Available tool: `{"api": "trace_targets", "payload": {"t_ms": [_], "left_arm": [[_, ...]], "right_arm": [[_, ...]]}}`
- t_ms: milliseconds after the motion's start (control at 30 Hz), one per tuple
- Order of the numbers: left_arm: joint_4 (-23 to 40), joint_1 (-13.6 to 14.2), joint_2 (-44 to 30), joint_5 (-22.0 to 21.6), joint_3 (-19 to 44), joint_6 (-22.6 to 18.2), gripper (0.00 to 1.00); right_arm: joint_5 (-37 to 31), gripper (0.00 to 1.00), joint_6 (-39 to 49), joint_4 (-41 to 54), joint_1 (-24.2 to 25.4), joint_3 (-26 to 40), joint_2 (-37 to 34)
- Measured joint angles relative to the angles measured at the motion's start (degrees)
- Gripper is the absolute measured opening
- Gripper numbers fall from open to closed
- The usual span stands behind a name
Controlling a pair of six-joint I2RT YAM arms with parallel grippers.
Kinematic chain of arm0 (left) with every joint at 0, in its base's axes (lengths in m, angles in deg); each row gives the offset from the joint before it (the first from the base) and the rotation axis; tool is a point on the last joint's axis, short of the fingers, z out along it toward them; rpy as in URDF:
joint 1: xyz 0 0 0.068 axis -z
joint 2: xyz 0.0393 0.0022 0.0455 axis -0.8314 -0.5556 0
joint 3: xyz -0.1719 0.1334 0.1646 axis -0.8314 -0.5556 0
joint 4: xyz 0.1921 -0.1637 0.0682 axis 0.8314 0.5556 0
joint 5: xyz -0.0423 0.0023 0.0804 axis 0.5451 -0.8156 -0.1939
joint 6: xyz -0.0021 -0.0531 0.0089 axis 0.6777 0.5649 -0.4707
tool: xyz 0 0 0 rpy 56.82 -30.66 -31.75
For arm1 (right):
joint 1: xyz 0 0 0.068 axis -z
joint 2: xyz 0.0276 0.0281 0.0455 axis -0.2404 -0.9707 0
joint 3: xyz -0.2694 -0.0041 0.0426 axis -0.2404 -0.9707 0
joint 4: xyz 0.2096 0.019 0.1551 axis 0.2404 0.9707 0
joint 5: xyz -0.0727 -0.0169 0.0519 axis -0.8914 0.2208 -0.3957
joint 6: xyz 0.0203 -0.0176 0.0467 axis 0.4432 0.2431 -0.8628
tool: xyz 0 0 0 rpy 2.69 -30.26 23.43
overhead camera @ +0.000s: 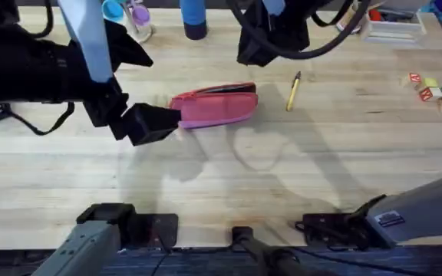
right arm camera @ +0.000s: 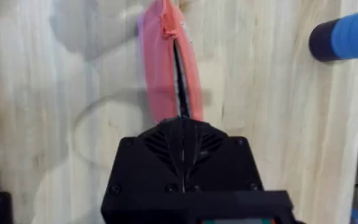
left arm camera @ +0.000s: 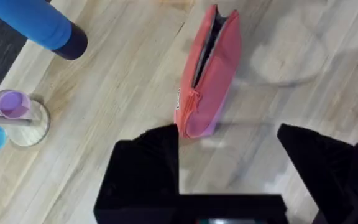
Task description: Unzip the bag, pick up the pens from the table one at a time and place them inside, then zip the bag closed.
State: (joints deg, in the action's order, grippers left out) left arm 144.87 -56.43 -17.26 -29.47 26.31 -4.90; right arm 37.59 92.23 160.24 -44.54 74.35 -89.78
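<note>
The pink bag [overhead camera: 215, 107] lies across the middle of the table [overhead camera: 221, 184], and its zipper shows a dark slit along the top. My left gripper [overhead camera: 156, 123] is at the bag's left end. In the left wrist view this gripper [left arm camera: 229, 155] is open, and one finger [left arm camera: 151, 162] is right beside the end of the bag [left arm camera: 209, 74]. My right gripper [overhead camera: 252, 55] hangs over the bag's right end. In the right wrist view it [right arm camera: 182, 124] is shut above the zipper line of the bag [right arm camera: 160, 74]. A yellow pen [overhead camera: 293, 90] lies just right of the bag.
A blue cylinder [overhead camera: 193, 18] stands at the back, with small purple and blue cups [overhead camera: 127, 12] on a stand to its left. Coloured letter blocks [overhead camera: 439, 87] lie at the right edge. The table's front half is bare wood.
</note>
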Motion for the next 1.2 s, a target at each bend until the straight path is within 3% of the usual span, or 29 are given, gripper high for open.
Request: {"api": "trace_targets", "payload": {"t_ms": [367, 667, 1200], "left_arm": [[0.0, 0.0, 0.0, 0.0, 0.0, 0.0, 0.993], [0.0, 0.0, 0.0, 0.0, 0.0, 0.0, 0.993], [0.0, 0.0, 0.0, 0.0, 0.0, 0.0, 0.993]], "right_arm": [[0.0, 0.031, 2.5, -4.7, -0.5, 0.1, -0.4], [2.8, 0.03, 5.0, -3.2, -1.2, 0.4, -10.8], [3.3, 0.029, 5.2, -0.8, -1.7, 0.4, -14.6]]}}
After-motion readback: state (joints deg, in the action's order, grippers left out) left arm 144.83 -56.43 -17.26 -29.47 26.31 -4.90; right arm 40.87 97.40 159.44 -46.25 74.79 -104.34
